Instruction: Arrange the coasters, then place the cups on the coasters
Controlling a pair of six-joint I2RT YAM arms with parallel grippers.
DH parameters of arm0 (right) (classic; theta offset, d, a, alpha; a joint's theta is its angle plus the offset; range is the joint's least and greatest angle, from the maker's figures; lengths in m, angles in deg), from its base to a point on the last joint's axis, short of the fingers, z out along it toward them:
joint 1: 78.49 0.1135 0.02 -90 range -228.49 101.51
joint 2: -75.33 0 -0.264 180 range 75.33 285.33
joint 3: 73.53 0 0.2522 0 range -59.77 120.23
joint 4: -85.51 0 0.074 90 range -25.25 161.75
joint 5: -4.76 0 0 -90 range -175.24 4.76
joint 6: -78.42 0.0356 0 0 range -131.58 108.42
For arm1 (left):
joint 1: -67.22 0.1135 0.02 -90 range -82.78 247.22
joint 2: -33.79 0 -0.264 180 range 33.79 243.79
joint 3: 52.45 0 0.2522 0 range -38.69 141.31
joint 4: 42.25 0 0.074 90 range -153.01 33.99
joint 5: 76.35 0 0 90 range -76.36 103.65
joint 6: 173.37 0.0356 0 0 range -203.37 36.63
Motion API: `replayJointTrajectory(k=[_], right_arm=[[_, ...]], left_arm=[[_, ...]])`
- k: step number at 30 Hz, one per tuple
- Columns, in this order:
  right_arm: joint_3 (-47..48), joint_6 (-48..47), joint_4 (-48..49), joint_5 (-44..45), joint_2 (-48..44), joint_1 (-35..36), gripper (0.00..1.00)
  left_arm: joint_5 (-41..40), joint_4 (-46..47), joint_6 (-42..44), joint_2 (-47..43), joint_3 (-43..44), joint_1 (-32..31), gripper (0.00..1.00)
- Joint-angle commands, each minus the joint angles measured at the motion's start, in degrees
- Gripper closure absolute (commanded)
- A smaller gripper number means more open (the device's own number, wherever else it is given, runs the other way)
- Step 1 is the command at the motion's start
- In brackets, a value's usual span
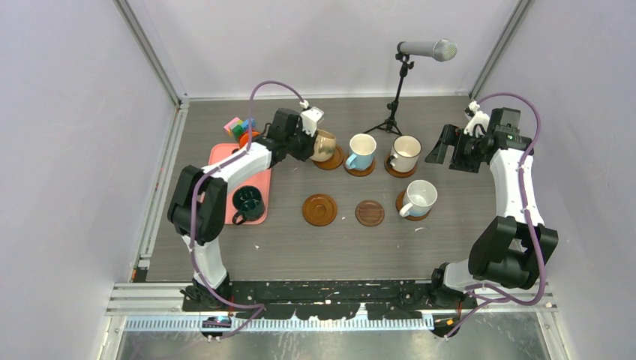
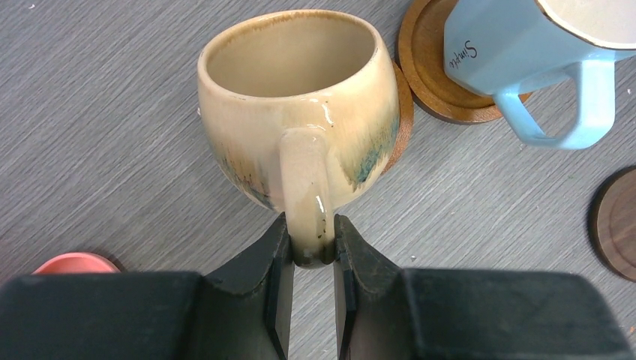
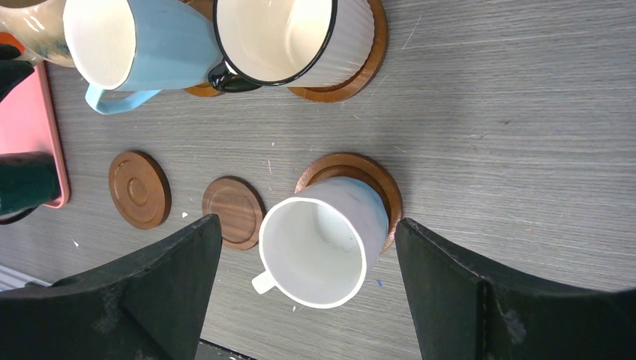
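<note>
Beige glazed ceramic mug (image 2: 296, 112) sits up at 12 o'clock in the top view, at the left end of the back row, and the left gripper (image 2: 311, 241) has it by the handle, jaws pinched tight on the lower bend of the loop. Peeking out from under it at 3 o'clock is a round brown wooden coaster (image 2: 405, 112); whether the base is fully down on it, I can't tell. This mug looks heavy for its size, stiff and breakable, with a glossy glaze that could slip. A handle pinch leaves the bowl free to swing, so I'd call for slow, level moves.

It's tight company too: the light blue mug (image 2: 517, 45) sits on its own coaster just beside, at 2 o'clock. The right gripper (image 3: 307, 225) hangs with jaws spread wide, holding nothing, near the white mug (image 3: 319, 251) on its coaster.

The grey wood-grain tabletop (image 1: 450, 247) is flat and matte, and should be kind to a set-down. Two bare brown coasters (image 1: 320, 209) wait at 6 o'clock. The dark green mug (image 1: 247, 201) stands on the pink rectangular tray (image 1: 261, 184) at 9. Pale walls (image 1: 75, 150) close in on three sides, with a microphone on a tripod (image 1: 427, 49) at 1 o'clock.
</note>
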Motion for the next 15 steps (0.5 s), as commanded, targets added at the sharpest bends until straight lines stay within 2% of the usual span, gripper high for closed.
replayJointTrajectory(k=[1, 15], right_arm=[[0.53, -0.27, 0.76, 0.01, -2.34, -0.16, 0.1], [0.31, -0.71, 0.8, 0.53, -2.66, -0.25, 0.1]], left_arm=[[0.99, -10.51, -0.73, 4.35, 1.13, -0.31, 0.79], [0.58, -16.61, -0.63, 8.97, 5.13, -0.42, 0.73]])
